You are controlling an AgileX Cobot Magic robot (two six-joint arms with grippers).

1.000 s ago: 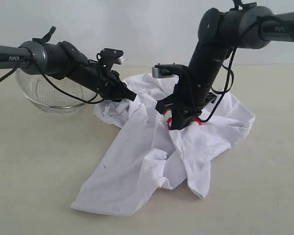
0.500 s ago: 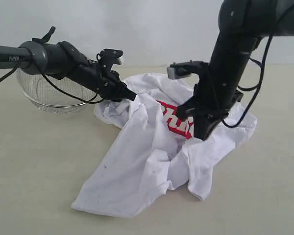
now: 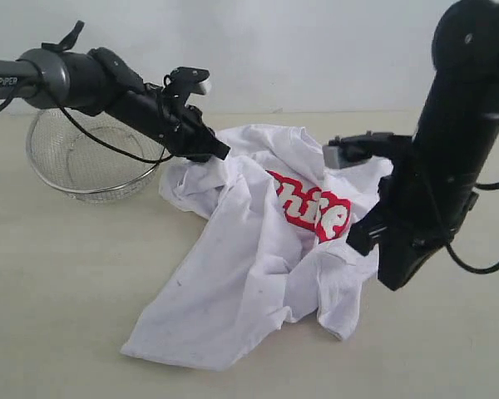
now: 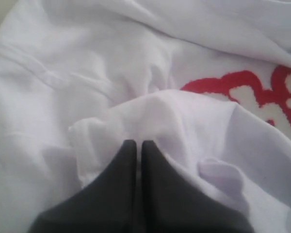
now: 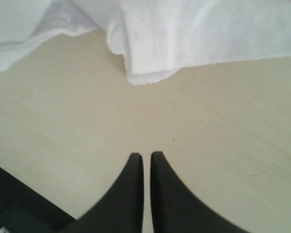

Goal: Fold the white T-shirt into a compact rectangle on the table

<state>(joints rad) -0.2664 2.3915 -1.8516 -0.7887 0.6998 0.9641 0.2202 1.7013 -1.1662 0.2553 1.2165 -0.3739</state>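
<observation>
The white T-shirt (image 3: 233, 283) lay in a rumpled heap around the middle of the table (image 3: 58, 299), not folded at all, with one long flap spilling toward the near left and a smaller bunch sagging on the near right. Its red bubble lettering (image 3: 312, 209) faced up on the right half of the heap, partly creased. From the left, the left gripper (image 3: 219, 153) reached in at a downward slant to the shirt's far left edge; its jaws were pressed together on a raised fold of the white cloth, which tented up around the dark tips in the left wrist view. The right gripper (image 3: 392, 281) hung on the right side, pointing steeply down just beside the shirt's right edge; its jaws were closed with only a hairline between them and nothing in them, and under them was bare beige tabletop, the shirt's hem a little way off. A round wire-mesh basket (image 3: 71, 162) stood at the far left, behind the left arm and apart from the shirt.
</observation>
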